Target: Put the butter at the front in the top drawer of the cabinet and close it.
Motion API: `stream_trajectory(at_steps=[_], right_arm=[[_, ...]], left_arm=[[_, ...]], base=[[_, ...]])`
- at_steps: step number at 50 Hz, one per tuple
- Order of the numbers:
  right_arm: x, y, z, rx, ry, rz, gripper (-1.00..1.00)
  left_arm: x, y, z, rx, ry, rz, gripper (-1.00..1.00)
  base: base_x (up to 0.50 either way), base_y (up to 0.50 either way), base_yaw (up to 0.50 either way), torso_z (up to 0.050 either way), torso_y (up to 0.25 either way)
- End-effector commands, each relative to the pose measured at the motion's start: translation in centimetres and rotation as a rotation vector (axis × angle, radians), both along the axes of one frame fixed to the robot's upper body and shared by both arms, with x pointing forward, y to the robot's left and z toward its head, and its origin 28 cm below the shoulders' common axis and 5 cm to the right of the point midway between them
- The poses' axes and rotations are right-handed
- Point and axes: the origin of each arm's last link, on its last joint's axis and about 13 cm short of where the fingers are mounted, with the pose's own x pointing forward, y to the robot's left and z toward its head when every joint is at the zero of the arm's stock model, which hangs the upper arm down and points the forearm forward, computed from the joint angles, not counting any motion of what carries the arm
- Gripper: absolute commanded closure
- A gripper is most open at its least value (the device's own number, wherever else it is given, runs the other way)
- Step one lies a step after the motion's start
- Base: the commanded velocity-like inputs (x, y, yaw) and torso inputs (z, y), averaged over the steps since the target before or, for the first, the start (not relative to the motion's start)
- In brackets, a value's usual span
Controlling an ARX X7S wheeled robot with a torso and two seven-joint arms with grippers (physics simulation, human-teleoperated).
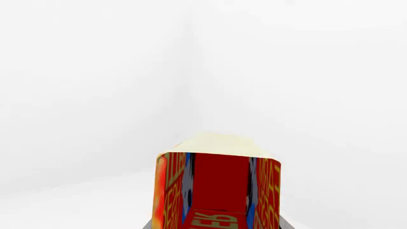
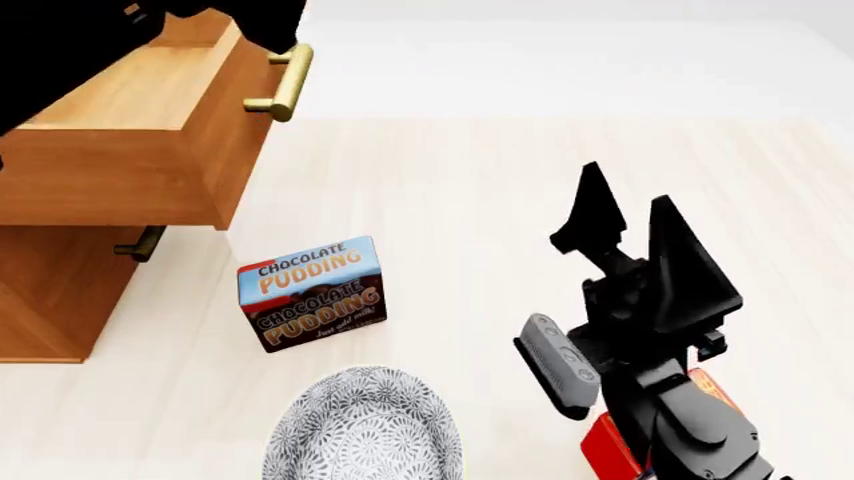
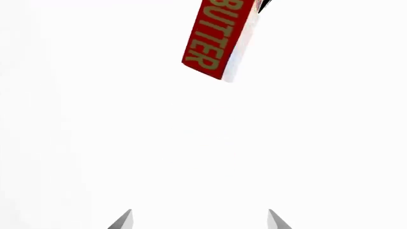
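The left gripper's fingers [image 1: 216, 210] clamp the butter [image 1: 216, 191] high for the open top drawer [image 2: 120, 150]; the right gripper's fingers [image 2: 627, 235], apart, wait clear of it.

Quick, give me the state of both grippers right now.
Left gripper: closed on the butter box.
Right gripper: open, holding nothing.

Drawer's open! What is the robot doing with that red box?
The robot's left hand is holding a red butter box up in the air. The cabinet's top drawer is pulled open, ready for it, and the butter is not in there yet. The right hand is open and empty above the table. A chocolate pudding box and a patterned bowl sit on the table, with neither hand on them.
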Motion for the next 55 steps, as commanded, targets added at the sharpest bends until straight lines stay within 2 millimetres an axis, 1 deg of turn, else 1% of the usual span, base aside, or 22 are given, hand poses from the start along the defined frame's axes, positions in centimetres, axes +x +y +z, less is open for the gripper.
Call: stream_trajectory(at_steps=[1,8,14,19,28,35,44,50,55], right_arm=[[-0.8,0.0,0.1,0.142,0.166,-0.032,-1.0],[-1.2,0.0,0.9,0.294,0.278,-0.024,-1.0],[-1.2,0.1,1.2,0.346,0.304,-0.017,-1.0],[-1.4,0.2,1.4,0.442,0.386,-0.002,-1.0],[-1.7,0.2,1.8,0.547,0.521,0.011,-1.0],[-1.9,0.1,2.4,0.599,0.573,0.028,-1.0],[-2.0,0.1,2.4,0.627,0.589,0.041,-1.0],[-2.0,0.1,2.5,0.636,0.59,0.049,-1.0],[-2.1,0.1,2.4,0.639,0.596,0.051,-1.0]], left_arm=[[-1.2,0.9,-0.4,-0.036,-0.133,0.167,1.0],[-2.1,1.2,-1.1,-0.02,-0.211,0.256,1.0],[-2.7,1.6,-1.8,-0.01,-0.273,0.342,1.0],[-2.8,1.9,-2.3,-0.005,-0.314,0.426,1.0],[-1.7,2.7,-2.7,-0.009,-0.346,0.532,1.0],[-1.2,3.0,-2.8,-0.018,-0.354,0.568,1.0],[-0.8,3.3,-2.7,-0.017,-0.373,0.605,1.0],[-0.1,3.6,-2.8,-0.019,-0.36,0.636,1.0],[1.0,4.1,-2.9,-0.024,-0.34,0.674,1.0]], base=[[0.0,0.0,0.0,0.0,0.0],[0.0,0.0,0.0,0.0,0.0],[0.0,0.0,0.0,0.0,0.0],[0.0,0.0,0.0,0.0,0.0],[0.0,0.0,0.0,0.0,0.0],[0.0,0.0,0.0,0.0,0.0],[0.0,0.0,0.0,0.0,0.002],[0.0,0.0,0.0,0.0,0.0],[0.0,0.0,0.0,0.0,0.002]])
